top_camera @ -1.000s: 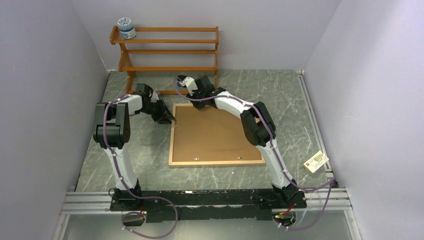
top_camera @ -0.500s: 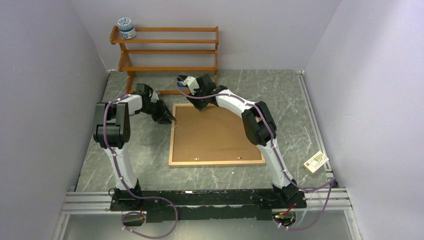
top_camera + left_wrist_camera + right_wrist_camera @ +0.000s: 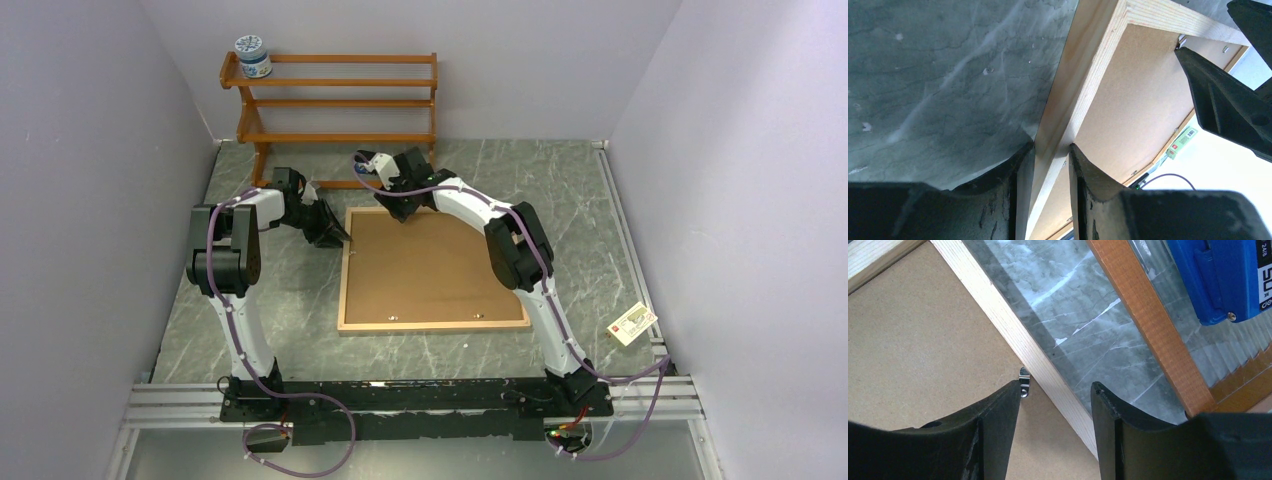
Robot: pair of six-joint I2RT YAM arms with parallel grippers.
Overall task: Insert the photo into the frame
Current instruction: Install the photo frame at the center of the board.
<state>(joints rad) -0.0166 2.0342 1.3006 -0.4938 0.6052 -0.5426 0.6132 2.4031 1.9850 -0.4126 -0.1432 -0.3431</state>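
Frame [image 3: 435, 326] lies flat and face down in the middle of the green worktop [image 3: 590, 230]. Its far edge is near the foot of the orange shelf rack [image 3: 340, 100]. The brown backing board [image 3: 430, 265] sits inside the wood rim and fills it. I cannot see the photo in any view, so I cannot tell if it is under the board or somewhere else.

The left tool [image 3: 1050, 150] is clamped on the left rail of the frame, near the far left corner, with 1 finger on each side of the wood. The right tool [image 3: 1055, 390] is over the far rail with its 2 fingers apart and nothing held. The pale rail runs through the gap between them. 1 small metal clip [image 3: 1023, 382] sits on the inner edge of that rail, right by the tip of 1 finger.

My guess is that the step now is to free the clips so the board can come out.

To do it well:
- The left tool should hold firm so the frame does not slide or spin.
- The right tool should come down slowly, with 1 fingertip next to the clip and not on top of it.
- Push the clip sideways, off the board. Do not push down hard, as the clear pane is under the board and could crack.
- Move only a little each time, as the clip is tiny and easy to miss.
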